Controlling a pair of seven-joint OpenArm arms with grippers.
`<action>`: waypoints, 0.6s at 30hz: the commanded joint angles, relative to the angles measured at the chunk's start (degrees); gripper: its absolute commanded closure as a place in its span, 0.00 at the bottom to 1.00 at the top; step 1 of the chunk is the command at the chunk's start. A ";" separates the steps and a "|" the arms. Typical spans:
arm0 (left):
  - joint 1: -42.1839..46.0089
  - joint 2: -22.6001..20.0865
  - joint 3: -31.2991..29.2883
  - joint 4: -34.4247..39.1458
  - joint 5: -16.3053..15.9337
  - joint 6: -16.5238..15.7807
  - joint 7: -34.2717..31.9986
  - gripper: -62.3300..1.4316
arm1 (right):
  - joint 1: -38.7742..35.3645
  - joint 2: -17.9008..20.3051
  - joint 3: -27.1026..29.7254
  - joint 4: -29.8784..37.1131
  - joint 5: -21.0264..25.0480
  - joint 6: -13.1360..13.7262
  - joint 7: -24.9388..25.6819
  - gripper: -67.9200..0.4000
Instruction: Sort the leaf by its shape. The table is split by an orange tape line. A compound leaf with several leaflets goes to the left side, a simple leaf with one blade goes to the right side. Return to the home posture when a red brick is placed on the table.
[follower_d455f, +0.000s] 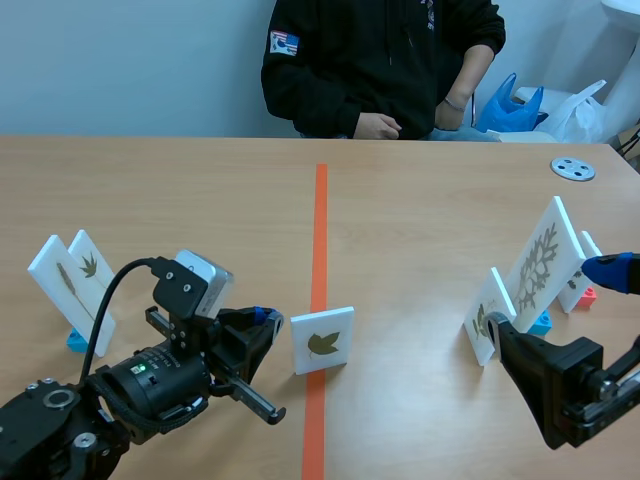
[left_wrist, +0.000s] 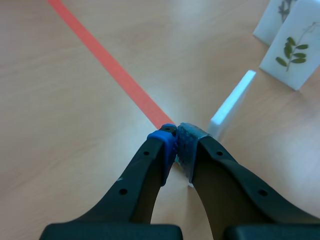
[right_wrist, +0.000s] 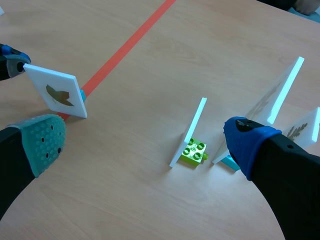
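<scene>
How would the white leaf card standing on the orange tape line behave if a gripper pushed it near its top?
The leaf card looks stiff: its edge runs straight in the left wrist view. It is thin, so probably light. Standing upright with only a small blue base showing behind it, it would likely tip rather than slide.
</scene>
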 joint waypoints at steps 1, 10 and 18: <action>1.33 -0.76 0.11 3.21 -0.37 -0.28 -0.83 0.94 | 0.81 0.74 0.74 0.81 0.17 -0.02 0.70 0.00; 10.69 -4.74 -3.58 17.18 -0.59 -0.28 2.10 0.94 | 0.81 0.74 0.74 0.81 0.17 -0.02 0.68 0.00; 23.50 -9.66 -11.63 33.20 -0.81 -0.26 5.99 0.94 | 0.81 0.76 0.74 0.81 0.17 -0.02 0.68 0.00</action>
